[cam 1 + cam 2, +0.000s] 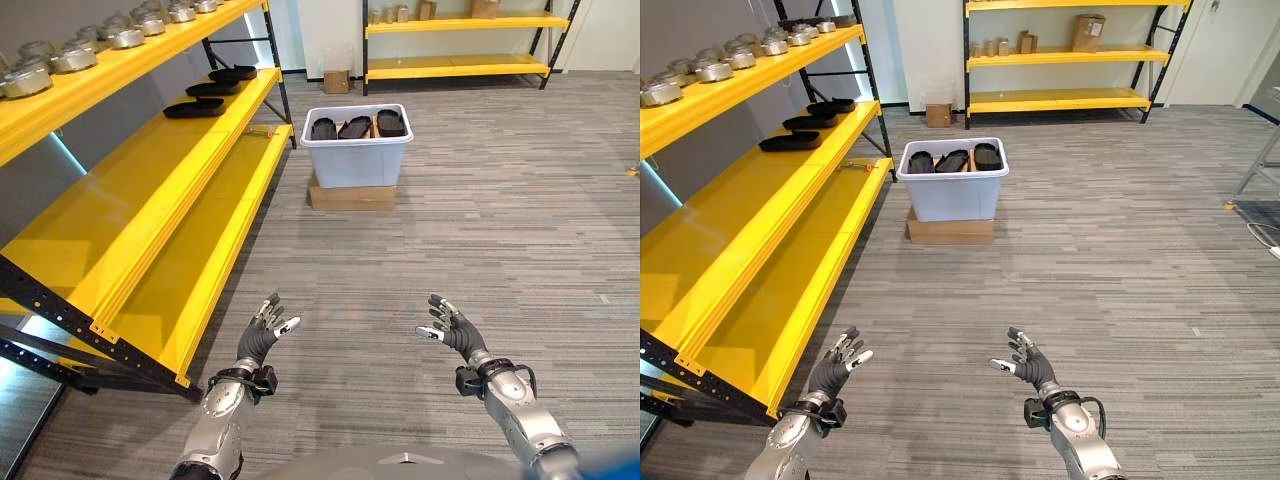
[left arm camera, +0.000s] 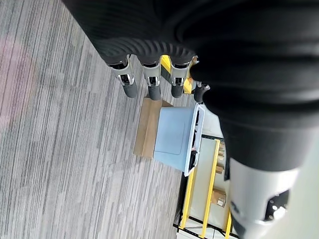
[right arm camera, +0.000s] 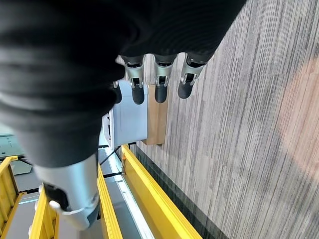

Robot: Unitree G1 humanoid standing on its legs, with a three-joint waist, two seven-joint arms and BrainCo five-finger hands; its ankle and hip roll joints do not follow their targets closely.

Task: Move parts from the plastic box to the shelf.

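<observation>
A pale plastic box (image 1: 356, 150) stands on a flat cardboard carton (image 1: 352, 195) on the carpet ahead, with three black parts (image 1: 356, 126) inside. The yellow shelf (image 1: 130, 215) runs along my left side; more black parts (image 1: 195, 107) lie on its middle level far along. My left hand (image 1: 265, 335) and right hand (image 1: 452, 328) hover low in front of me, well short of the box, both open with fingers spread and nothing in them. The box (image 2: 174, 139) also shows past the left hand's fingers (image 2: 152, 82), and past the right hand's fingers (image 3: 159, 79).
Several grey metal parts (image 1: 75, 55) line the shelf's top level. A second yellow rack (image 1: 465, 45) with small cartons stands at the back wall, and a small carton (image 1: 337, 81) sits on the floor beside it. Open carpet lies between me and the box.
</observation>
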